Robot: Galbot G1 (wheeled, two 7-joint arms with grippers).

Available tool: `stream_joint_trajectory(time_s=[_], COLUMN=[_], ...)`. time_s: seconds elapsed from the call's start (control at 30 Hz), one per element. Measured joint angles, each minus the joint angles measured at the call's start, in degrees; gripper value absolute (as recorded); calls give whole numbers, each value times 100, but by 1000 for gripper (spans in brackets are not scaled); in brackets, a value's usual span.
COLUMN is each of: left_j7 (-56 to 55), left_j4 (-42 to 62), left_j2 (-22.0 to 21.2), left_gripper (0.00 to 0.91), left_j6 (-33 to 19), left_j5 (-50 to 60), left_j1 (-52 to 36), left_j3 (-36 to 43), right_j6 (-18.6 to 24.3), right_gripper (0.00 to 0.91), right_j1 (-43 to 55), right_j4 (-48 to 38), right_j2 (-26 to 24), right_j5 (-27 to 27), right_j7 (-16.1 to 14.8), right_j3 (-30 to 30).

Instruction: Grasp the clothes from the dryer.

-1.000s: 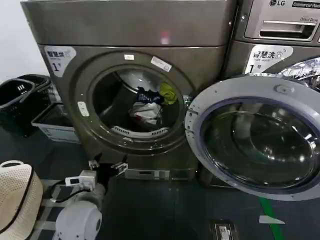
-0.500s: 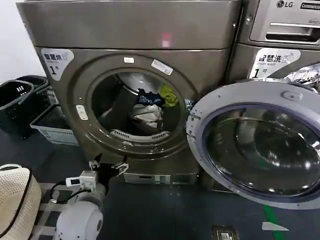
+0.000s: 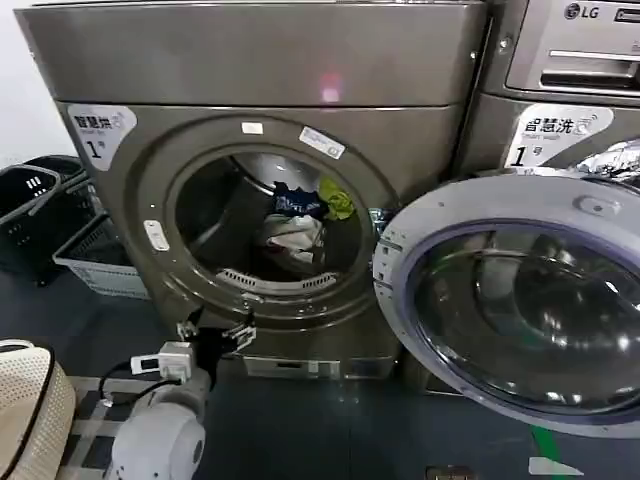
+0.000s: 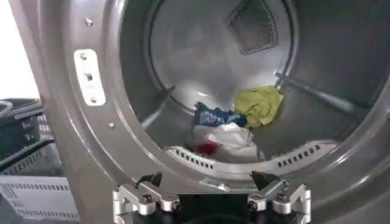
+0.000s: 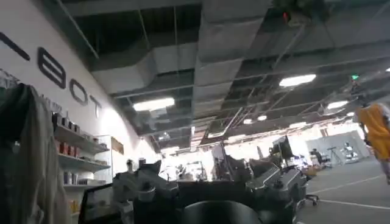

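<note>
The clothes (image 3: 303, 218) lie heaped inside the dryer (image 3: 250, 70) drum, green piece toward the back; the left gripper (image 3: 213, 331) hangs spread-fingered below the porthole rim, holding nothing; the right gripper (image 5: 207, 182) points upward, its state unclear.

A neighbouring grey LG machine (image 3: 570, 60) with a "smart wash" label (image 3: 555, 133) stands at the far right. Dark baskets (image 3: 30, 200) and a pale slatted crate (image 3: 95, 262) sit on the floor at left, with a cream woven basket (image 3: 30, 415) nearest. Green floor tape (image 3: 548, 455) marks the near right.
</note>
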Motion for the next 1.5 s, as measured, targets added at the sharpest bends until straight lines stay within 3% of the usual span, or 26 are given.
stream_joint_trajectory(time_s=[1.5], left_j7=[-16], left_j4=[78], left_j2=[-15], left_gripper=[907], left_j6=[0], left_j5=[-30], left_j1=[-90], left_j3=[57], right_j6=[46], right_gripper=[907], right_j1=[2], right_j4=[-77], right_j2=[22], right_j5=[-40], right_j7=[-29], right_j3=[-40])
